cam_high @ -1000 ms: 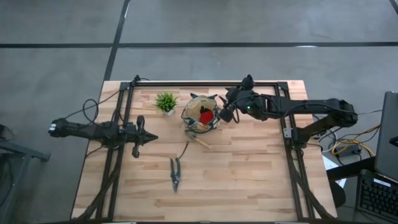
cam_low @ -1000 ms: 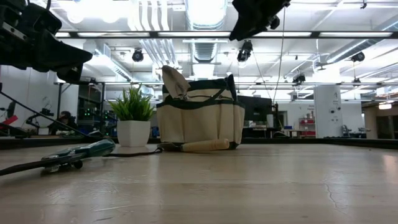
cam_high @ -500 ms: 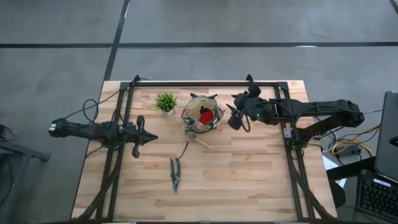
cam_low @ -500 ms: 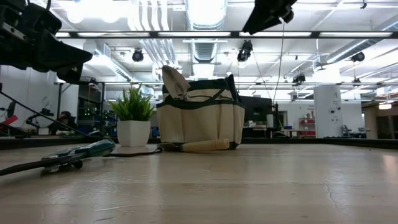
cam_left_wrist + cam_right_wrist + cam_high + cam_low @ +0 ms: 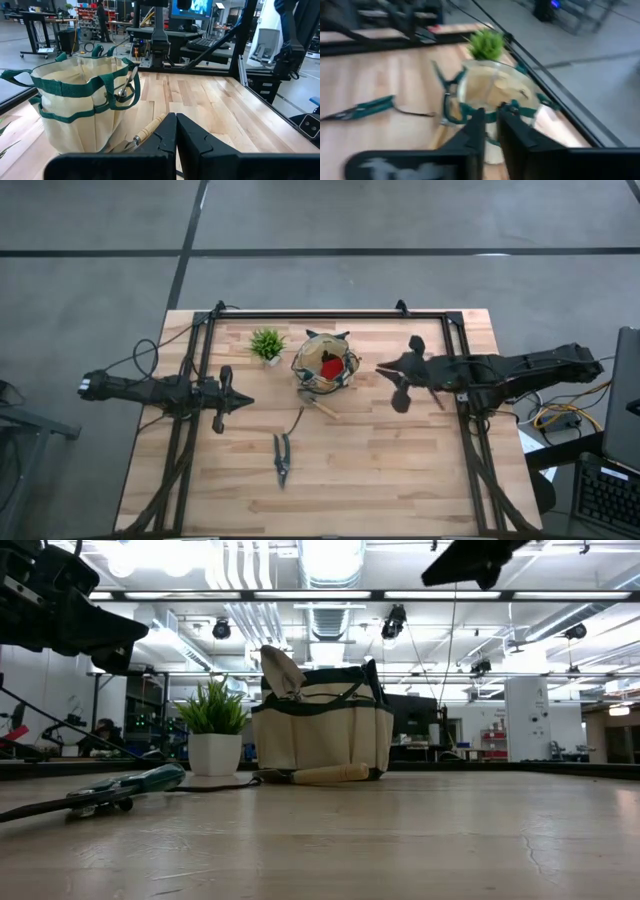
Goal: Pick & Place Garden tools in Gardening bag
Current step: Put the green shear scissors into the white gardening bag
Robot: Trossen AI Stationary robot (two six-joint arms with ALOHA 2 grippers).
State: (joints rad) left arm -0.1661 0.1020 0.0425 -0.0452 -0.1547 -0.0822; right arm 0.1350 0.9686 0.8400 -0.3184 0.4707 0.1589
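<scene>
- Gardening bag (image 5: 325, 366) sitting upright near the table's (image 5: 400, 470) far-middle part; a red item (image 5: 331, 367) and a tool head showing inside it from above.
- Wooden-handled trowel (image 5: 322, 407) lying flat on the near side of the bag, its handle touching or just beside the bag's base; low view shows the handle (image 5: 328, 774) against the bag (image 5: 322, 732).
- Pruning shears (image 5: 282, 458) lying on the table, well apart from the bag, toward the near edge; teal-handled in low view (image 5: 120, 789).
- Potted plant (image 5: 266, 345) standing just left of the bag.
- Right gripper (image 5: 383, 367) hanging in the air to the right of the bag, apart from it, holding nothing; fingers (image 5: 515, 140) showing only a narrow gap in its wrist view, nearly closed.
- Left gripper (image 5: 244, 402) waiting left of the bag, fingers (image 5: 192, 137) pressed together, empty.
</scene>
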